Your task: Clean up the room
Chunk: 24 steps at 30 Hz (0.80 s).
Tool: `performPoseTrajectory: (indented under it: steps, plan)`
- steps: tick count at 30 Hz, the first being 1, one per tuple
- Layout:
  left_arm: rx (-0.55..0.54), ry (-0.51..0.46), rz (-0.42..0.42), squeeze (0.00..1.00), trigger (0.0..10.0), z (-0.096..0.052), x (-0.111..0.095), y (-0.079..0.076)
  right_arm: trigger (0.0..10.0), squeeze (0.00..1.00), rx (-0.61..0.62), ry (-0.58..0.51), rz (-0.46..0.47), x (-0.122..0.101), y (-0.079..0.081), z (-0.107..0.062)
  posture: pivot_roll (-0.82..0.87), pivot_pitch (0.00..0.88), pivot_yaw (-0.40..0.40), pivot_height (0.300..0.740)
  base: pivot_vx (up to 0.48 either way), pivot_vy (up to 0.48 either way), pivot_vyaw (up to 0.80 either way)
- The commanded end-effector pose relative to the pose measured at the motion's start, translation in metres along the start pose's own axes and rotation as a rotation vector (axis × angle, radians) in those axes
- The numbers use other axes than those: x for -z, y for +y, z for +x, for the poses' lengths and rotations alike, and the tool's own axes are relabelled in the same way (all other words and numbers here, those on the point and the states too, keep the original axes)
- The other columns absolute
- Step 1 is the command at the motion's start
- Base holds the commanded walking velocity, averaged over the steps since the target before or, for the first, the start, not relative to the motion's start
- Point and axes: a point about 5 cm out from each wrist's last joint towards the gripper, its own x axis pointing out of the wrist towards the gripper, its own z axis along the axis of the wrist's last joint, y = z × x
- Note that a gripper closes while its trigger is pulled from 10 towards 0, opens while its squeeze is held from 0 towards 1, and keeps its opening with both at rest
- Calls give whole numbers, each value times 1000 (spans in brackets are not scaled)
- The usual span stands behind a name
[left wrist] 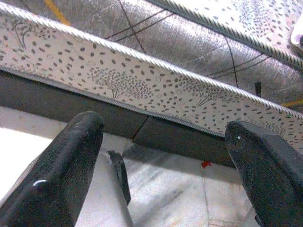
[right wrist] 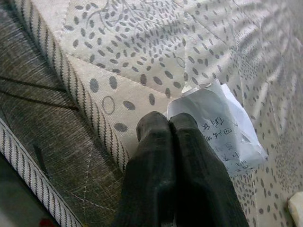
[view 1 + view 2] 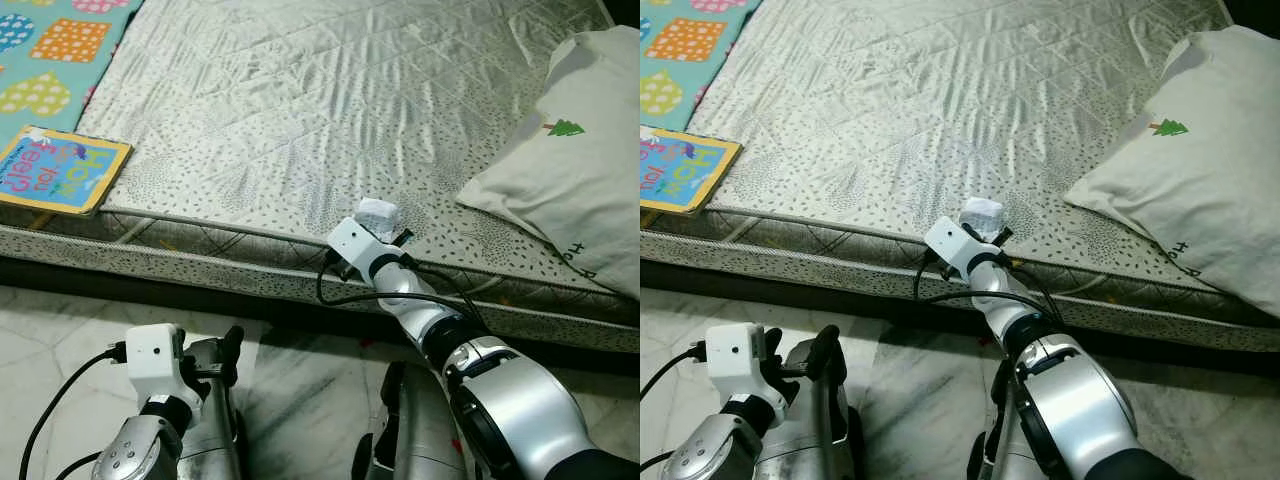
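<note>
A crumpled white paper (image 3: 377, 215) with writing on it sits at the front edge of the quilted mattress (image 3: 300, 90). My right gripper (image 2: 169, 120) reaches over that edge, its two black fingers pressed together with a corner of the paper (image 2: 222, 127) caught at their tips. My left gripper (image 3: 212, 362) hangs low over the marble floor, facing the mattress side. Its fingers (image 1: 61, 179) stand wide apart with nothing between them.
A colourful children's book (image 3: 60, 170) lies at the mattress's left corner, beside a patterned play mat (image 3: 50, 50). A white pillow (image 3: 580, 170) with a small green tree print rests on the right. Pale marble floor (image 3: 300, 370) runs along the mattress front.
</note>
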Motion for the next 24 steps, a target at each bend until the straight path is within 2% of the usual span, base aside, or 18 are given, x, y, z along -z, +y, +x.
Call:
performPoseTrajectory:
  steps: [1, 3, 8, 9, 10, 13, 15, 18, 21, 22, 23, 24]
  plan:
    - [-6, 14, 5, 0, 10000, 1, 4, 3, 0, 0, 1, 13, 59, 4, -5, 0, 128, 202, -108, 537, 0, 0, 0]
    - [-2, -4, 12, 0, 10000, 9, 2, 3, 0, 0, 9, 26, 166, 8, -12, 0, 120, 175, -105, 537, 0, 0, 0]
    - [-1, -36, 17, 0, 10000, 19, -4, 3, 0, 0, 16, 2, 280, 8, -24, 0, 97, 135, -98, 537, 0, 0, 0]
    - [-6, -53, 23, 0, 10000, 23, -6, 3, 0, 0, 24, -23, 332, 7, -30, 0, 93, 128, -96, 537, 0, 0, 0]
    - [-6, -53, 23, 0, 10000, 23, -6, 3, 0, 0, 24, -23, 332, 7, -30, 0, 93, 128, -96, 537, 0, 0, 0]
    - [-15, -85, 42, 0, 10000, 34, -12, 4, 0, 0, 29, -75, 416, 1, -41, 0, 68, 87, -87, 537, 0, 0, 0]
    - [-4, -151, 48, 0, 10000, 47, -23, 4, 0, 0, 28, -135, 363, -4, -50, -1, 41, 49, -76, 537, 0, 0, 0]
    - [-2, -180, 56, 0, 10000, 51, -29, 4, 0, 0, 21, -162, 372, -6, -53, -1, 30, 36, -70, 537, 0, 0, 0]
    - [-21, -187, 49, 0, 10000, 55, -27, 7, 0, 0, 16, -214, 491, -8, -57, -3, 2, 3, -58, 537, 0, 0, 0]
    - [-25, -181, 50, 0, 10000, 56, -26, 8, 627, 0, 15, -216, 510, -8, -56, -3, -8, 0, -55, 537, 0, 0, 0]
    - [-28, -174, 51, 0, 10000, 57, -22, 9, 10000, 0, 5, -230, 568, -6, -53, -4, -16, 0, -51, 537, 0, 0, 0]
    - [-23, -174, 53, 0, 10000, 58, -19, 9, 10000, 0, 13, -253, 600, -3, -50, -7, -25, 0, -45, 537, 0, 0, 0]
